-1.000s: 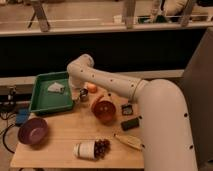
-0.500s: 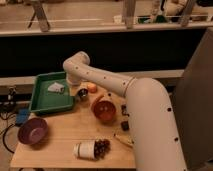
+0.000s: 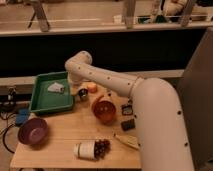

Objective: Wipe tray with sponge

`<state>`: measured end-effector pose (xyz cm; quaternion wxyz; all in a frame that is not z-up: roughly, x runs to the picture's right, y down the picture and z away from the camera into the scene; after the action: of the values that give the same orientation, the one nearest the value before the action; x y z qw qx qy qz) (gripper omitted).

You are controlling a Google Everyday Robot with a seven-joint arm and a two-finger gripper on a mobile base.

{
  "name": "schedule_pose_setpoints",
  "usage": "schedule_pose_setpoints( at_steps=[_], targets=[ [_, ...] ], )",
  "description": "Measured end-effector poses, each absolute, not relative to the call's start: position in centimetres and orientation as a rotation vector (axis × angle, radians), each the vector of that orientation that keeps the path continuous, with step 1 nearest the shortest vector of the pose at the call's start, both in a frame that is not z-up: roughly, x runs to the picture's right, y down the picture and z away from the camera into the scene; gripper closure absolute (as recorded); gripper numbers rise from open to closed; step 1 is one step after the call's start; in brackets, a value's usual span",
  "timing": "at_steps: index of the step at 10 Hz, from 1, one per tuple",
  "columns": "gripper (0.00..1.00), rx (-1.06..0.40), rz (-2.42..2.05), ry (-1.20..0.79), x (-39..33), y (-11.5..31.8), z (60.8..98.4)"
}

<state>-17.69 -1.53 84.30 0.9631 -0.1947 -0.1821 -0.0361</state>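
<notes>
Gripper [image 3: 81, 93] just beside the shallow green tray [image 3: 41, 101]; pale crumpled sponge [image 3: 55, 88] inside, on the wooden table [image 3: 62, 135].

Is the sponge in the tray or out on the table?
In the tray: the pale sponge lies on the green tray floor near its back right corner. The gripper sits just outside the right rim.
</notes>
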Motion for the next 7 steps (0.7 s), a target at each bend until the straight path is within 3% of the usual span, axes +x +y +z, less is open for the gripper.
schedule_pose_setpoints(
  at_steps=[4,7],
  targets=[
    [1.0,-0.3,0.013,-0.417,-12.3,-4.0,77.4],
    [1.0,-0.281,-0.011,-0.493,-13.5,-4.7,75.6]
  ],
)
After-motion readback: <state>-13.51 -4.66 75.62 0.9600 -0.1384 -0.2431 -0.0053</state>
